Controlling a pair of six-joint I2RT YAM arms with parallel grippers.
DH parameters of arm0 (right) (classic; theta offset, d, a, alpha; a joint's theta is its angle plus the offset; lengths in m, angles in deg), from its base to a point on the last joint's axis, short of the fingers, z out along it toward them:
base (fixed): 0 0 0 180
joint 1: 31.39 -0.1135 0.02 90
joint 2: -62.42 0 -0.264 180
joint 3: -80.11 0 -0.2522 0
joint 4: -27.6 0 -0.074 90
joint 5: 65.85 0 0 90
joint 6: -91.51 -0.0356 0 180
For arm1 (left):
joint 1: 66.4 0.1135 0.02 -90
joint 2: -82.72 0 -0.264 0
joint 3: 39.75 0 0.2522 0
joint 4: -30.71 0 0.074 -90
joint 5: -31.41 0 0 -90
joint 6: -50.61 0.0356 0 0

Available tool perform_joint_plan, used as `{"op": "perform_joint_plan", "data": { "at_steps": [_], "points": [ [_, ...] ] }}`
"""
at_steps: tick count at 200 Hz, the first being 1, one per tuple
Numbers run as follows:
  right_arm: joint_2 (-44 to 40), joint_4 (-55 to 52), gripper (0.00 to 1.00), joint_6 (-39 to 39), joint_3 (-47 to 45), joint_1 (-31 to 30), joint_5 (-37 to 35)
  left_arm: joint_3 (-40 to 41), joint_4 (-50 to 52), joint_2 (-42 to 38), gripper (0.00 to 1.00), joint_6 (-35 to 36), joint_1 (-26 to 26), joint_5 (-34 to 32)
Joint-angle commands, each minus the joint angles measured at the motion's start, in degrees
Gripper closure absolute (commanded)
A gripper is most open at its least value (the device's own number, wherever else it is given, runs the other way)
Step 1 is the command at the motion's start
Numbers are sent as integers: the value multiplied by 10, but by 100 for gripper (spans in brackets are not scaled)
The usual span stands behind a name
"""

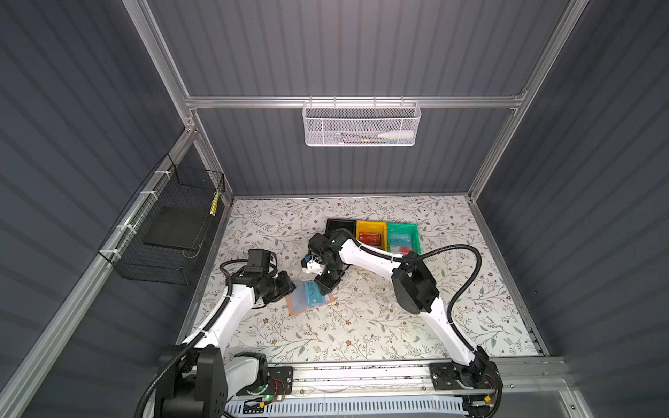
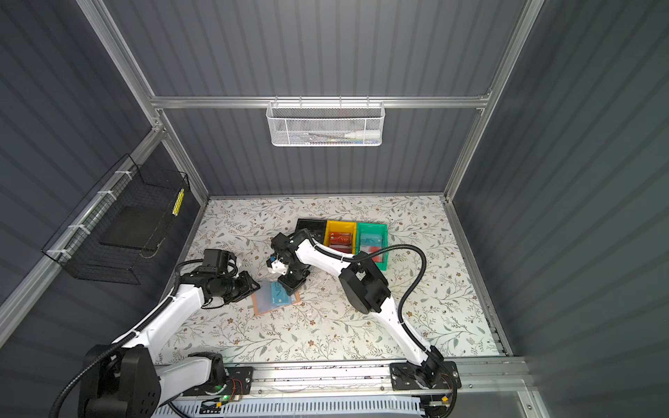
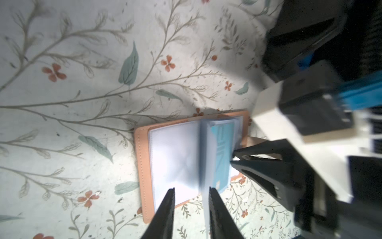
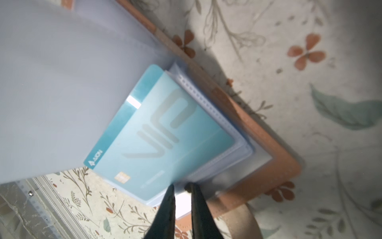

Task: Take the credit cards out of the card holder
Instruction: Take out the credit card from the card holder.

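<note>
The tan card holder (image 1: pixel 295 311) (image 2: pixel 261 310) lies open on the table. A teal VIP credit card (image 4: pixel 165 132) (image 3: pixel 222 149) sits inside a clear sleeve on its right half. My left gripper (image 3: pixel 191 190) (image 1: pixel 291 289) stands open over the left edge, with a raised sleeve page (image 3: pixel 204 165) resting against one finger. My right gripper (image 4: pixel 180 186) (image 1: pixel 324 287) has a narrow gap between its jaws. Its tips are at the edge of the sleeve stack beside the card, and contact is unclear. A red card (image 1: pixel 370 239) lies in the yellow bin, and a teal card (image 1: pixel 400 239) lies in the green bin.
Black (image 1: pixel 338 225), yellow (image 1: pixel 362 226) and green (image 1: pixel 416 235) bins stand in a row behind the right arm. A black wire basket (image 1: pixel 163 231) hangs on the left wall. A white mesh basket (image 1: pixel 362 123) hangs on the back rail.
</note>
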Motion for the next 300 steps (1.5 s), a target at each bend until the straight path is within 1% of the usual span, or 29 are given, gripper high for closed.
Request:
{"op": "perform_joint_plan", "data": {
  "at_steps": [1, 20, 45, 61, 86, 109, 156, 176, 189, 201, 217, 229, 236, 250, 300],
  "points": [
    [25, -11, 81, 3, -8, 0, -7, -2, 8, -6, 69, -11, 3, 54],
    [26, -9, 80, 2, -8, 1, -7, 28, -64, 9, 70, -40, 3, 110],
    [26, -10, 80, 2, -9, 3, -7, 71, -155, 39, 73, -77, 2, 162],
    [27, -10, 80, 1, -11, 4, -7, 89, -194, 55, 74, -91, 2, 176],
    [27, -11, 80, 1, -12, 5, -7, 93, -202, 71, 76, -89, 2, 180],
    [27, -10, 80, 2, -12, 6, -7, 85, -174, 69, 77, -76, 2, 168],
    [28, -11, 80, 1, -15, 5, -5, 11, 12, 13, 75, -13, 2, 30],
    [28, -13, 80, 2, -18, 6, -6, -15, 40, -4, 74, -8, 2, 18],
    [28, -14, 80, 1, -18, 6, -7, -22, 34, -10, 74, -8, 2, 34],
    [28, -13, 79, 0, -20, 7, -6, -13, 3, -13, 73, -16, 2, 66],
    [29, -12, 79, 0, -20, 7, -5, 14, -70, 2, 73, -43, 2, 121],
    [30, -13, 79, 1, -20, 7, -6, 41, -141, 22, 74, -76, 2, 174],
    [30, -12, 79, 0, -21, 6, -6, 58, -178, 33, 74, -95, 2, 191],
    [30, -13, 79, 0, -22, 7, -6, 79, -217, 46, 75, -111, 2, 198],
    [30, -13, 79, 0, -22, 9, -5, 93, -211, 71, 75, -93, 2, 191]
  ]
}}
